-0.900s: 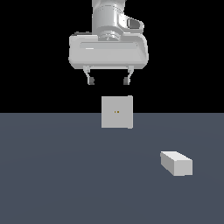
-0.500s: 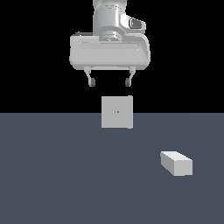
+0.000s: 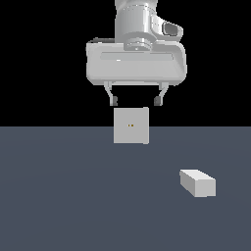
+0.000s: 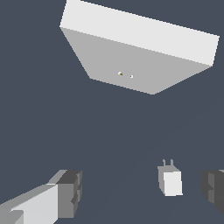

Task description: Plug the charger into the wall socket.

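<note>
On the dark grey floor [image 3: 63,196], toward the exterior view's right and nearer than the plate: charger [image 3: 197,183], a small white brick, lay flat, untouched, well apart from everything else. Farther back, near the middle of that view: wall socket [image 3: 131,126], an upright white square plate, bore two tiny orange-dark marks side by side at its centre. Above the plate, apart from it: gripper [image 3: 136,101], hung from a broad white hand body, fingers pointed down, spread wide, held nothing.

Seen only from the wrist: two thin prongs stood out from one end of the charger [image 4: 170,182], pointed toward the wall socket [image 4: 139,57]; plate showed real thickness, with a lit edge and a shaded face. One dark fingertip [image 4: 70,193] at each side of that picture, charger between them in the picture but closer to one.

Seen only from outside: the arm's white wrist and the height of the claw over the floor.
</note>
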Motion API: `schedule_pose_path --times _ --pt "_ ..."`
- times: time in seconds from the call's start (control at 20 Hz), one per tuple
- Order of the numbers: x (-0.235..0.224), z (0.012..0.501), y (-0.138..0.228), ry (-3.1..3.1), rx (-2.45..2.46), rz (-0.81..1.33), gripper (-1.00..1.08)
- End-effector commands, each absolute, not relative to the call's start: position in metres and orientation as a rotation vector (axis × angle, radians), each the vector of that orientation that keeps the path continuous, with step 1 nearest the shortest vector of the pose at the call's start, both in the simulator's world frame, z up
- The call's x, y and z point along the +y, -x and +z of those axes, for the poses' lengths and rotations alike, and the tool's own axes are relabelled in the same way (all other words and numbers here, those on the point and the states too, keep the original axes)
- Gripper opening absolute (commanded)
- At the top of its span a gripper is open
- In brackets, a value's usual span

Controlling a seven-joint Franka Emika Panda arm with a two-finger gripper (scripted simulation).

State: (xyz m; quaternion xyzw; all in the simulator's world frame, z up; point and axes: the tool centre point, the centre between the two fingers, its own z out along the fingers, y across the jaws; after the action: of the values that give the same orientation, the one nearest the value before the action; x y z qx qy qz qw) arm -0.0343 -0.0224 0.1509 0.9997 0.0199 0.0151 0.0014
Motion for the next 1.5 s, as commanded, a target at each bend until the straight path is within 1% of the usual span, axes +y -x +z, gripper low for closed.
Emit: schedule_pose_path --times 0.0,0.4,0.7,1.05,1.45 --pt "-0.034 0.14 0.045 -3.138 0.072 0.064 1.0" --pt "-0.074 0.1 0.079 -3.136 0.111 0.126 1.0" --pt "-0.096 0.077 0.096 -3.136 0.133 0.159 1.0" --pt "-0.109 0.063 0.104 -3.137 0.146 0.178 1.0" --pt "-0.11 0.058 0.104 -3.138 0.144 0.177 1.0"
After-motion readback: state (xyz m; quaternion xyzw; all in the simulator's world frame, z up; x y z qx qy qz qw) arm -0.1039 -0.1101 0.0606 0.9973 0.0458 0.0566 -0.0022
